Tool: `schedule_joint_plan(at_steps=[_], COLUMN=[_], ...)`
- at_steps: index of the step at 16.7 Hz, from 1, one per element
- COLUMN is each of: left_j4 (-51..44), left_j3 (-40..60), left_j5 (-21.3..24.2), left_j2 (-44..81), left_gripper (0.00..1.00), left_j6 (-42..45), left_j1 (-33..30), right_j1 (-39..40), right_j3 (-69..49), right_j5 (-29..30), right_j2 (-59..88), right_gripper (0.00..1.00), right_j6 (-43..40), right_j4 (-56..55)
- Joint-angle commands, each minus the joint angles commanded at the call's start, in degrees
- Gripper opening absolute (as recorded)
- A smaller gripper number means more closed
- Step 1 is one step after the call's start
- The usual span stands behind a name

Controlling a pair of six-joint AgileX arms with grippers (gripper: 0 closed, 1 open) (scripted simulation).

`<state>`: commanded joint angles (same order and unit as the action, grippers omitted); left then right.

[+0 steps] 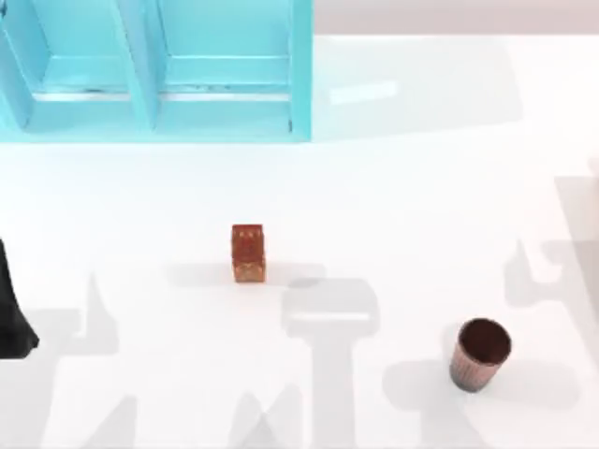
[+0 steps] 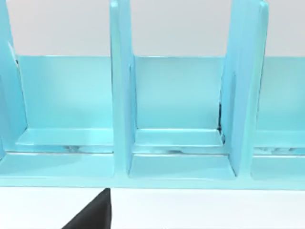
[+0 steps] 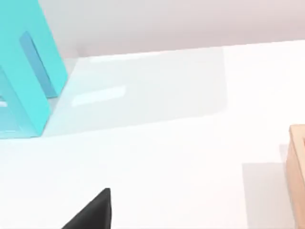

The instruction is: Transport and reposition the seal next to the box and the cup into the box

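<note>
Seal [image 1: 248, 253] upright mid-tabletop, well short of turquoise box [image 1: 154, 70] at far-left edge; long axis vertical. Ribbed cup [image 1: 481, 354] upright near front-right corner. Left arm [image 1: 14, 309] at left edge, nearer seal; claw opening cannot be told. Cup on right arm's side.

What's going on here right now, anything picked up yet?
Nothing is held yet. The seal stands alone mid-table, and the cup stands upright toward the near right. The blue box sits at the far left with its compartments holding nothing. The left arm is at the left edge, touching nothing.
</note>
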<state>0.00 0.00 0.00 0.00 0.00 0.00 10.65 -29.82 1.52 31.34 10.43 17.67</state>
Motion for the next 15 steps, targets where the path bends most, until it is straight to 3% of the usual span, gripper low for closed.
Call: schedule_joint_plan(at_steps=[15], left_j4=[0.00], left_j3=[0.00], left_j5=[0.00], left_j2=[0.00], left_gripper=[1.00], left_j6=[0.00], left_j1=[0.00], right_j1=[27.98], right_j3=[-80.72], right_j5=[5.57], right_j2=[84.93], right_gripper=[1.00], right_j6=[28.42], right_j4=[46.38])
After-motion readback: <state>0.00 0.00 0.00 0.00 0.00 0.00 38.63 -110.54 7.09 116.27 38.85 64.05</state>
